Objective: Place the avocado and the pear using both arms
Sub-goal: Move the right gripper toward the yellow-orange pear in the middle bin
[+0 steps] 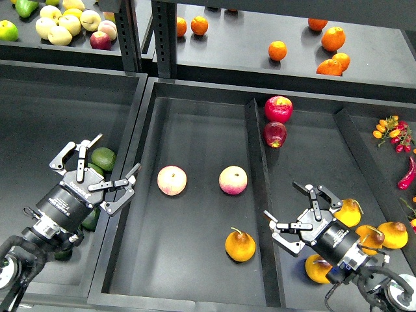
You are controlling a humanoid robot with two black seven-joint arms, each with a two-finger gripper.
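Black tray centre: two peaches side by side, the pear nearer | right tray: two red apples, more pears | left tray: olive avocado | upper shelf: oranges, pale apples.

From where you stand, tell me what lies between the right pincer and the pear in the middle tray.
In the head view, only the black tray divider separates the right pincer from the pear; no fruit lies between.

Both black arms reach forward from the lower corners; the left hand and the right hand each hold fingers spread, empty.
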